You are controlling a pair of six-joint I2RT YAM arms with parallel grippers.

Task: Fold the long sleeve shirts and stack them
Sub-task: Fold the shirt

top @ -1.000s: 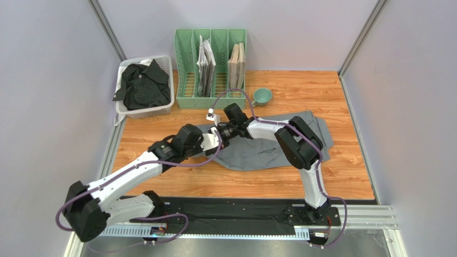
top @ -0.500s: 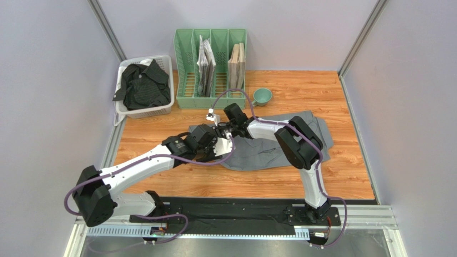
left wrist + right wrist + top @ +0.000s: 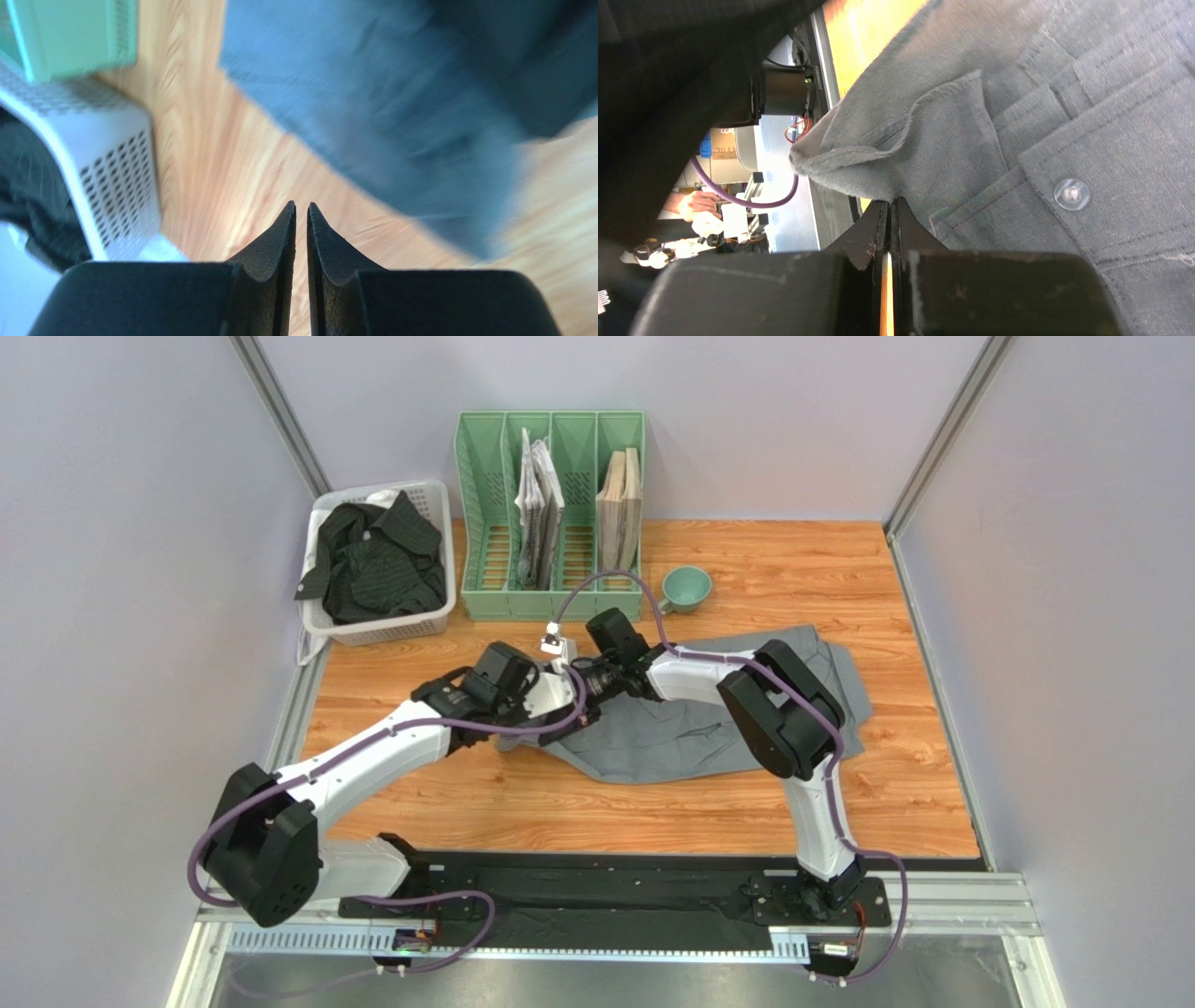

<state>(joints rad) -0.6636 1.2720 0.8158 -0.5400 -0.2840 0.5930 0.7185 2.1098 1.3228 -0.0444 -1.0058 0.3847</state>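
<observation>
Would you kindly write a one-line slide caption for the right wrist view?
Right claw shut on a raised fold of the grey shirt, its clear button alongside.

The plain grey shirt [image 3: 673,735] lies spread and rumpled on the surface [image 3: 842,574], just toward 3 o'clock of centre, its buttoned edge bunched up at its 9 o'clock end. The black shirt [image 3: 372,560], faintly striped, sits crumpled in a white basket [image 3: 393,630] at 10 o'clock.

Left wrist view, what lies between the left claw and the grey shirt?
Only bare wooden tabletop separates the left claw from the grey shirt; the left wrist view shows it.
</observation>
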